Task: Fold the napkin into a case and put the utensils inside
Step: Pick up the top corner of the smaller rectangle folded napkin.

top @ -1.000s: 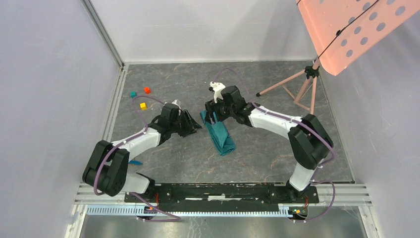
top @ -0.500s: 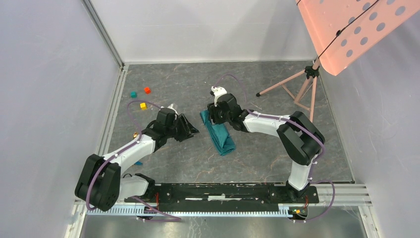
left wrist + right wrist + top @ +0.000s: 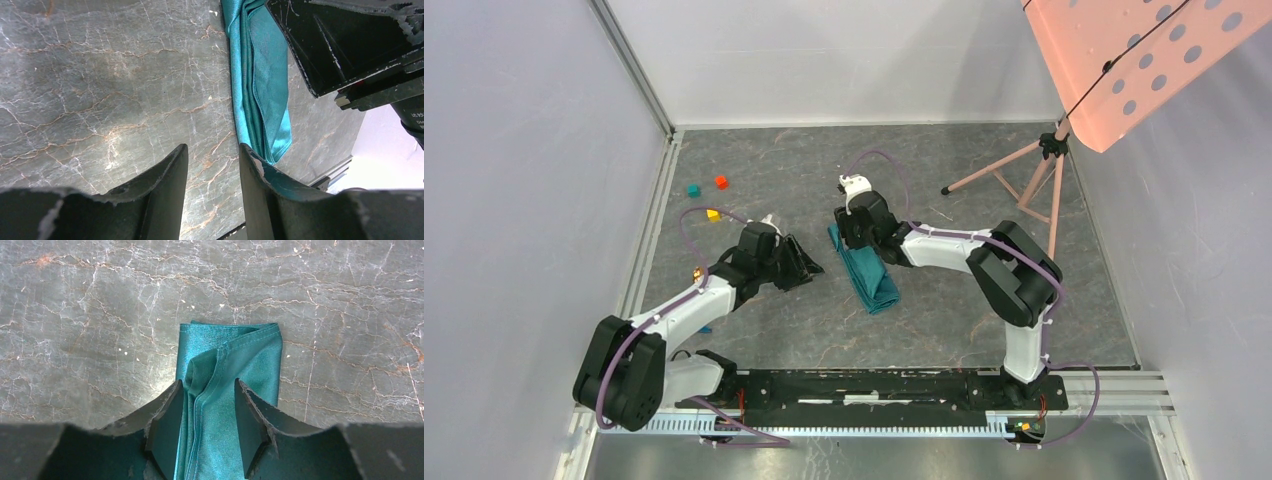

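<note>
Top view: the napkin (image 3: 871, 272), folded to a narrow strip, lay mid-frame, long axis upper left to lower right; the right gripper (image 3: 852, 235) sat over its upper end, the left gripper (image 3: 810, 262) just left of it. Left wrist view: jaws part-open, empty; napkin at upper right. Right wrist view: jaws straddled a lower-centre fold; whether they pinched it could not be told.

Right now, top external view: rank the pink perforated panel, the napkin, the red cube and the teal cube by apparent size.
1. pink perforated panel: largest, though it is cut off by the frame and raised on its stand, so nearness may inflate it.
2. napkin: folded, partly under the right arm.
3. red cube and teal cube: look alike, can't rank.
</note>
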